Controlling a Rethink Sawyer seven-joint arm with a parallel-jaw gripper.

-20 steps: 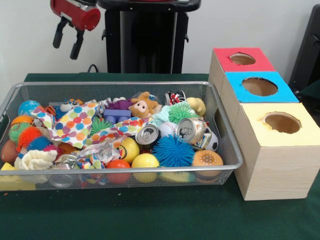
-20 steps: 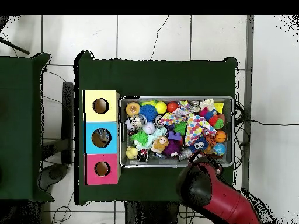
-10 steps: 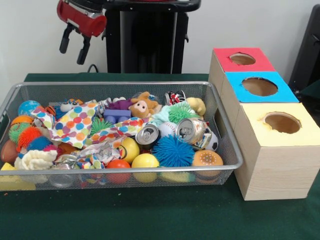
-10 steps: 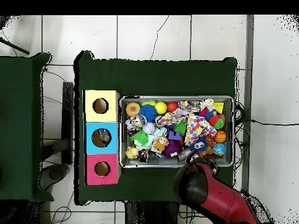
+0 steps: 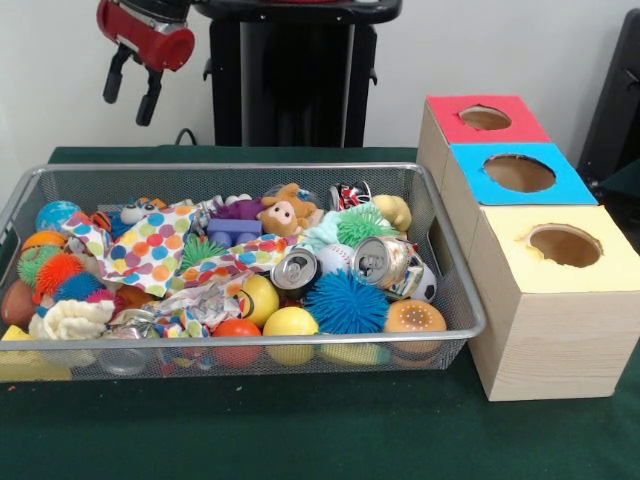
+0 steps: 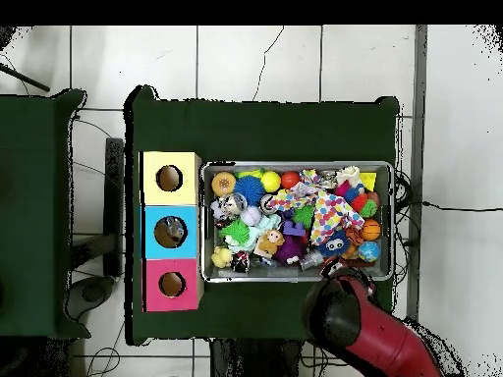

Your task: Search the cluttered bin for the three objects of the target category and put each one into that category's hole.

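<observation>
— While the arm hangs high over the far left corner of the wire bin (image 5: 452, 300), what does the pincer (image 5: 129, 88) hold?

— Nothing. Its two black fingers (image 5: 150, 97) point down with a clear gap between them, and they are well above the bin, touching no object. In the overhead view only the red and black arm (image 6: 368, 329) shows, just outside the bin's edge.

— And which things could go into the holes?

— Two crushed drink cans lie near the middle of the bin: one silver can (image 5: 296, 269) shows its top with the pull tab, the other can (image 5: 383, 260) lies just beside it, tilted toward the boxes. A blue spiky ball (image 5: 345, 302) sits in front of them, with two yellow balls (image 5: 290, 322) and an orange dimpled ball (image 5: 415, 318) against the near wall. A brown plush animal (image 5: 288, 211) rests at the far side beside a purple block (image 5: 233, 231). A crumpled paper with coloured dots (image 5: 150, 248) covers part of the left half.

— Where are the holes?

— Three wooden boxes stand in a row just beside the bin on the green worktop (image 5: 300, 430): the red box (image 5: 484, 118), the blue box (image 5: 517, 173) and the yellow box (image 5: 562, 246), each with one round hole on top.

— Any writing?

— None can be read; the print on the cans is too small.
</observation>
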